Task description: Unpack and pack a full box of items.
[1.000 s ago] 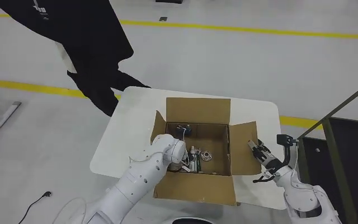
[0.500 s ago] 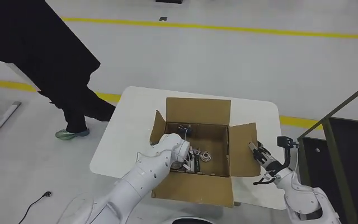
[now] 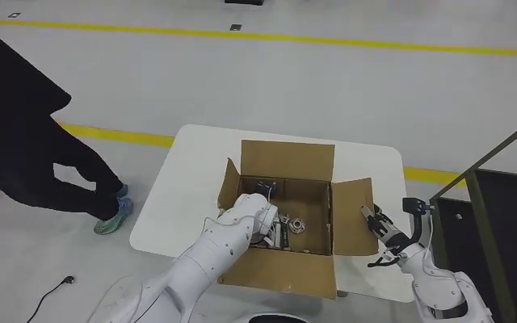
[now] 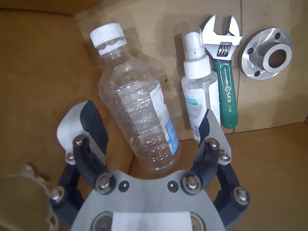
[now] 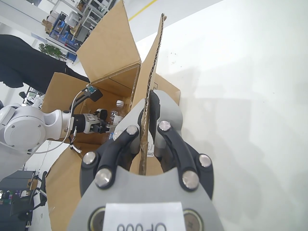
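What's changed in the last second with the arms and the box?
The left gripper shifted slightly toward the middle of the box, open astride the lying water bottle. The right gripper has just shut on the side flap; wrench and flange haven't moved.

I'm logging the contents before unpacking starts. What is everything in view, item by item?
table: one, white, under the cardboard box
cardboard box: one, brown, flaps open, on the table
water bottle: one, clear with a white cap, lying on the box floor near a corner
spray bottle: one, clear with a white top, lying beside the water bottle
adjustable wrench: one, silver with a green handle, lying between the spray bottle and the metal flange
metal flange: one, silver, lying beside the wrench's head
left end effector: one, black fingers, open astride the water bottle's lower part
right end effector: one, black and grey, shut on the cardboard box's side flap
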Motion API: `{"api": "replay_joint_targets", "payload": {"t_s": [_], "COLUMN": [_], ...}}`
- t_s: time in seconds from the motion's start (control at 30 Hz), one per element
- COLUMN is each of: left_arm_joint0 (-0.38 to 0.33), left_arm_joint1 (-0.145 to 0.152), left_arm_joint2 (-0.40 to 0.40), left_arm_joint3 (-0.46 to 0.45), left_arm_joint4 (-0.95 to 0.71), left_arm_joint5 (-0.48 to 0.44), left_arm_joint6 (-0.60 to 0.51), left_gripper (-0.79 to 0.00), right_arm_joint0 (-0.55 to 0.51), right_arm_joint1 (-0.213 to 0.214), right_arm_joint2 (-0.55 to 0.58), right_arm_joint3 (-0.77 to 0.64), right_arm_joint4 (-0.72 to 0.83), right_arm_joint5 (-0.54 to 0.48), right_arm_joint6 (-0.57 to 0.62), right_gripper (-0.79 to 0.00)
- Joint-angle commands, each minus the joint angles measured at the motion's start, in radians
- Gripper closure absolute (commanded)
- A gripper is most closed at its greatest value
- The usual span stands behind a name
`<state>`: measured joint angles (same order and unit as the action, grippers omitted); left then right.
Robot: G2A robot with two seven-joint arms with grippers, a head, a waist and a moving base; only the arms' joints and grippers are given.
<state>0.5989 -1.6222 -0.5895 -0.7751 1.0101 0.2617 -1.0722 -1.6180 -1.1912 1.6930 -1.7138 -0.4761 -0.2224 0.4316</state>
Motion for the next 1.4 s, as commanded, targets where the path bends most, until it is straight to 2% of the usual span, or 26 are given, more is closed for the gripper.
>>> {"api": "replay_joint_targets", "payload": {"t_s": [0.0, 0.03, 0.07, 0.13, 0.2, 0.3, 0.4, 0.43, 0.53, 0.63, 0.9, 1.0, 1.07, 1.17, 1.37], "left_arm_joint0": [-0.004, -0.006, -0.008, -0.012, -0.013, -0.01, -0.008, -0.008, -0.01, -0.013, -0.02, -0.023, -0.027, -0.032, -0.037], "left_arm_joint1": [-0.004, -0.006, -0.007, -0.011, -0.014, -0.018, -0.022, -0.024, -0.03, -0.036, -0.051, -0.058, -0.063, -0.071, -0.083], "left_arm_joint2": [0.006, 0.007, 0.008, 0.016, 0.02, 0.014, 0.01, 0.009, 0.006, 0.002, -0.004, -0.005, -0.005, -0.006, -0.01], "left_arm_joint3": [0.008, 0.01, 0.009, 0.007, 0.008, 0.013, 0.03, 0.035, 0.05, 0.063, 0.119, 0.139, 0.147, 0.155, 0.184], "left_arm_joint4": [0.018, 0.024, 0.03, 0.055, 0.074, 0.077, 0.079, 0.079, 0.08, 0.079, 0.081, 0.082, 0.082, 0.084, 0.085], "left_arm_joint5": [0.002, 0.004, 0.006, 0.006, 0.013, 0.019, 0.011, 0.008, 0.0, -0.011, -0.036, -0.042, -0.046, -0.049, -0.058], "left_arm_joint6": [-0.01, -0.016, -0.02, -0.03, -0.039, -0.041, -0.031, -0.03, -0.026, -0.024, -0.009, -0.004, -0.003, -0.001, 0.009], "left_gripper": [-0.465, -0.422, -0.44, -0.339, -0.339, -0.468, -0.563, -0.634, -0.662, -0.757, -0.727, -0.665, -0.662, -0.585, -0.585], "right_arm_joint0": [0.001, 0.002, 0.003, 0.005, 0.006, 0.007, 0.009, 0.011, 0.014, 0.016, 0.027, 0.03, 0.032, 0.035, 0.039], "right_arm_joint1": [0.001, 0.001, 0.001, 0.002, 0.002, 0.003, 0.004, 0.005, 0.006, 0.007, 0.009, 0.01, 0.011, 0.012, 0.013], "right_arm_joint2": [-0.002, -0.003, -0.004, -0.006, -0.007, -0.009, -0.009, -0.009, -0.008, -0.009, -0.015, -0.017, -0.017, -0.02, -0.026], "right_arm_joint3": [0.001, 0.002, 0.003, 0.005, 0.007, 0.008, 0.01, 0.012, 0.016, 0.019, 0.028, 0.031, 0.035, 0.038, 0.041], "right_arm_joint4": [-0.001, -0.001, -0.003, -0.001, -0.003, -0.002, -0.001, -0.001, 0.0, -0.001, 0.003, 0.001, 0.001, 0.001, 0.001], "right_arm_joint5": [0.002, 0.002, 0.003, 0.003, 0.003, 0.005, 0.005, 0.005, 0.006, 0.007, 0.01, 0.01, 0.011, 0.011, 0.012], "right_arm_joint6": [0.0, -0.001, -0.001, -0.002, -0.002, -0.002, -0.002, -0.002, -0.002, -0.003, -0.003, -0.003, -0.004, -0.006, -0.008], "right_gripper": [0.0, 0.0, 0.0, 0.0, 0.0, 0.0, 0.0, 0.0, 0.0, 0.0, 0.0, 0.0, 0.0, 0.0, 0.0]}}
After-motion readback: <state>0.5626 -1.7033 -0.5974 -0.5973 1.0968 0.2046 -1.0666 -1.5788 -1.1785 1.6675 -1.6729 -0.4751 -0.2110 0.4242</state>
